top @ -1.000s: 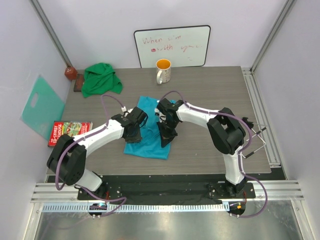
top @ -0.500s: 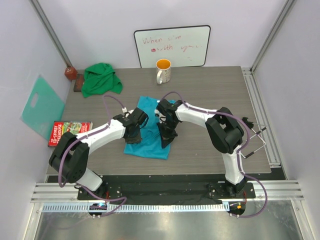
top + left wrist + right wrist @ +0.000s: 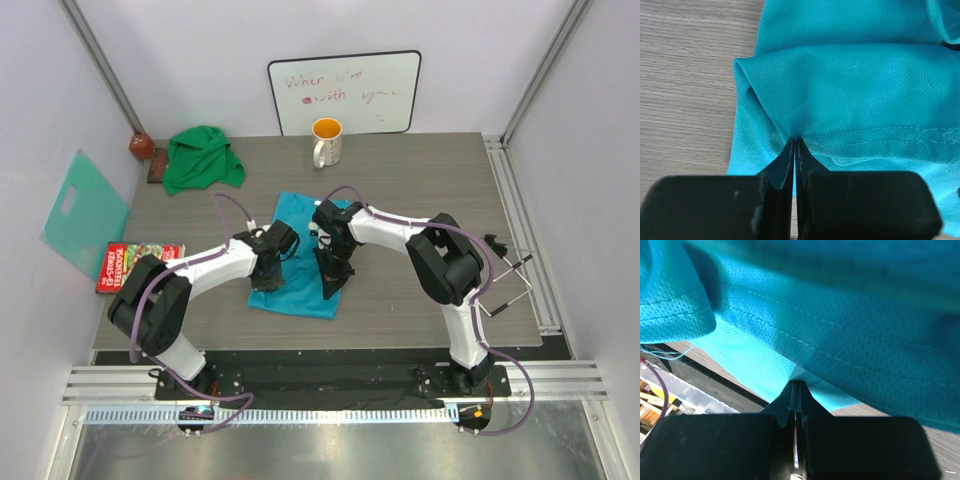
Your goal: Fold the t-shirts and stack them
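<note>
The turquoise-blue t-shirt (image 3: 300,262) lies partly folded in the middle of the table. My left gripper (image 3: 268,276) is shut on its left edge; in the left wrist view the cloth (image 3: 850,90) puckers into the closed tips of that gripper (image 3: 795,142). My right gripper (image 3: 333,278) is shut on the shirt's right edge, and the right wrist view shows fabric (image 3: 840,325) lifted above the pinching gripper (image 3: 795,385). The green t-shirt (image 3: 203,158) sits crumpled at the back left, away from both grippers.
A white mug (image 3: 326,142) with an orange inside stands at the back centre before a whiteboard (image 3: 345,92). A red book (image 3: 138,263) lies at the left edge, a mint plastic sheet (image 3: 83,212) leans beyond it, and a small brown object (image 3: 141,146) sits in the back left corner.
My left gripper has closed on the turquoise shirt's left edge and shifted slightly toward the shirt. The right gripper has kept its hold and barely moved.
</note>
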Motion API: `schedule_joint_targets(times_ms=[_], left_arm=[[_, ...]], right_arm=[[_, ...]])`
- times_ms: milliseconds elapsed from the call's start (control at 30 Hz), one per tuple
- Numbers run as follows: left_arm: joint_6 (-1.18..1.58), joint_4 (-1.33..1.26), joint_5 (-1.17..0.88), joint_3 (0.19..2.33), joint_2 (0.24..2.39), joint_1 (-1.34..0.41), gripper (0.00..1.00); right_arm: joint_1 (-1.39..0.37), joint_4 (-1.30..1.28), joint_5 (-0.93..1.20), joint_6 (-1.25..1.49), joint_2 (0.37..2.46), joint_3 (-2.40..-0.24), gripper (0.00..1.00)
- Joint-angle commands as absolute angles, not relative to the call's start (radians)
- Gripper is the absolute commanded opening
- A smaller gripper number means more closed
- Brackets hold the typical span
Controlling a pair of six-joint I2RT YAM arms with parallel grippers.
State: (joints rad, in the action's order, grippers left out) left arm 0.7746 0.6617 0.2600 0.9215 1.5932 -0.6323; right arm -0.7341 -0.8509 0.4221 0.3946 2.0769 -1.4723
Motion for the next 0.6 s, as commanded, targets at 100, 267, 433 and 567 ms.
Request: schedule_joint_targets(times_ms=[100,267,433,567], left_arm=[[0.790,0.618,0.353,0.946,1.546,-0.621,0.00],[0.778,0.623,0.380,0.983,1.539,-0.583,0.00],[0.753,0.623,0.374,1.046,1.529,-0.535,0.00],[0.732,0.624,0.365,1.091,1.545,-0.500,0.00]], right_arm=[[-0.742,-0.868,0.448,0.380,2.088,-1.512,0.01],[-0.749,-0.876,0.448,0.379,2.097,-1.517,0.01],[-0.761,-0.890,0.451,0.368,2.115,-1.531,0.01],[-0.767,-0.899,0.456,0.367,2.132,-1.542,0.01]])
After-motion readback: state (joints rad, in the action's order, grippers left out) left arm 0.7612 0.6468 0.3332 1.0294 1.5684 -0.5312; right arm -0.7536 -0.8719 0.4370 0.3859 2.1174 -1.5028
